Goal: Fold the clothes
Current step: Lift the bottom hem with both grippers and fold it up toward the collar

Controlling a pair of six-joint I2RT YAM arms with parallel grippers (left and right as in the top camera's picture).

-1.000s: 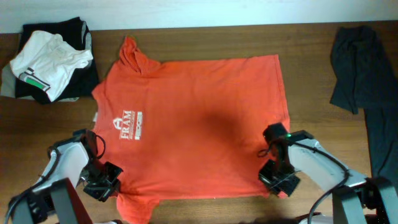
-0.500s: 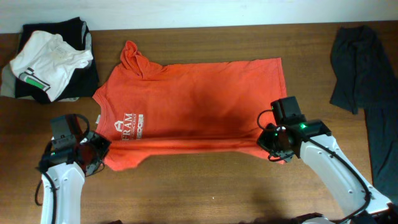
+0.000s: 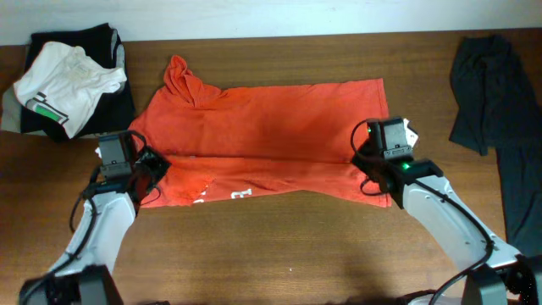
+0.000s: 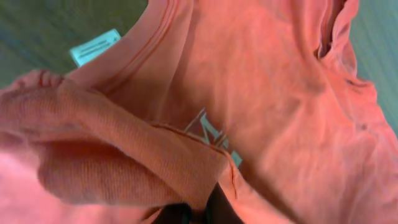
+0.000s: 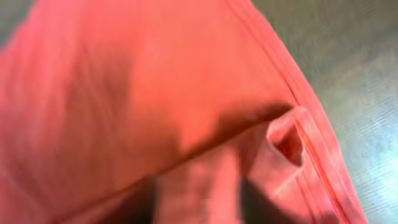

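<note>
Overhead view: the red-orange T-shirt [image 3: 271, 127] lies across the worktop [image 3: 288, 254], with its near side folded up over the body. The left gripper [image 3: 144, 180] is clamped on that side near the collar, and the right gripper [image 3: 374, 174] has its fingers apart. I judge that the first fold is laid. Next the left should release, and then a side is to be folded.

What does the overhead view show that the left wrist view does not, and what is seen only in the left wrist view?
Only the overhead view: the white T-shirt with a green stripe on a dark pile, and the dark grey garment at the table's right side. Only the left wrist view: a small pale label at the shirt's edge. Both: the red-orange short-sleeved T-shirt, partly folded over itself, and its white lettering.
</note>
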